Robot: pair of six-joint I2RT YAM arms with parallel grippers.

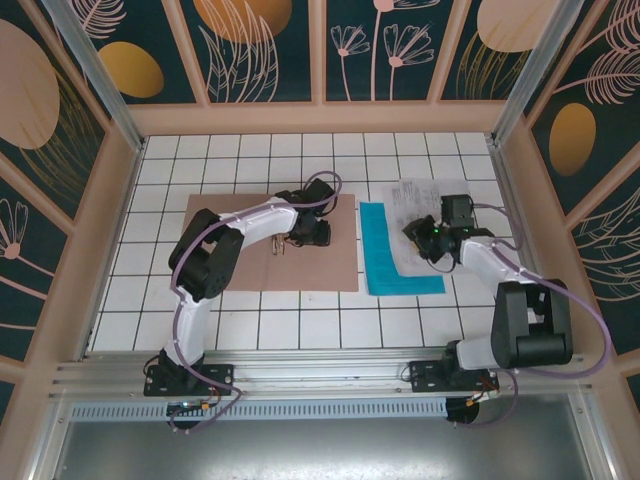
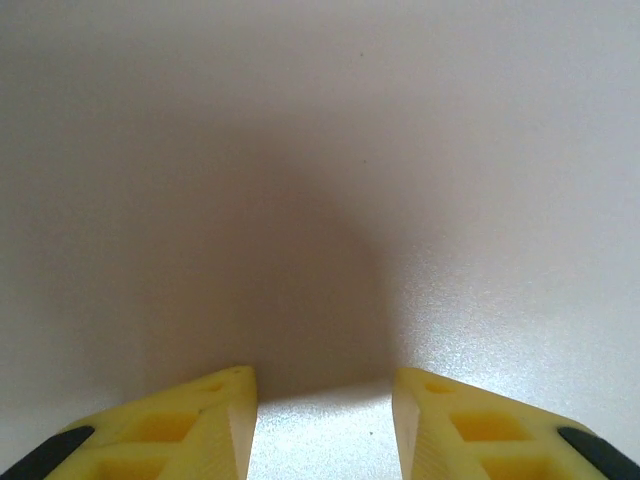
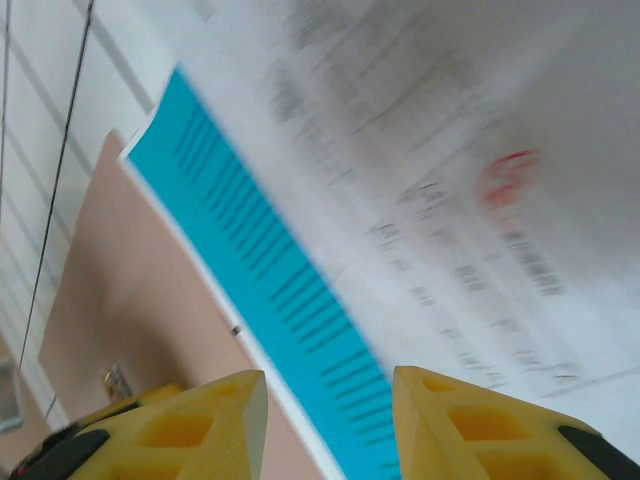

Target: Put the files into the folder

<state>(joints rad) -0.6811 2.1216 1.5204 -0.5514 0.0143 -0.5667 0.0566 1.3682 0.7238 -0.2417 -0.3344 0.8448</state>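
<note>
Left gripper [image 2: 322, 405], jaws parted and empty, sits low on the kraft folder [image 1: 250, 265] mid-frame, probably to lift its cover; right gripper [image 3: 328, 390], likewise parted, nothing held, hovers over white printed sheet [image 1: 412, 192] overlapping teal sheet [image 1: 395, 272], centre-right.

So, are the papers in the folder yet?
Not yet. Nothing looks done: the white printed sheet and the teal sheet lie on the table beside the kraft folder. In hand: the left gripper is low over the folder, the right gripper over the sheets, both open. Left: getting both sheets inside.
</note>
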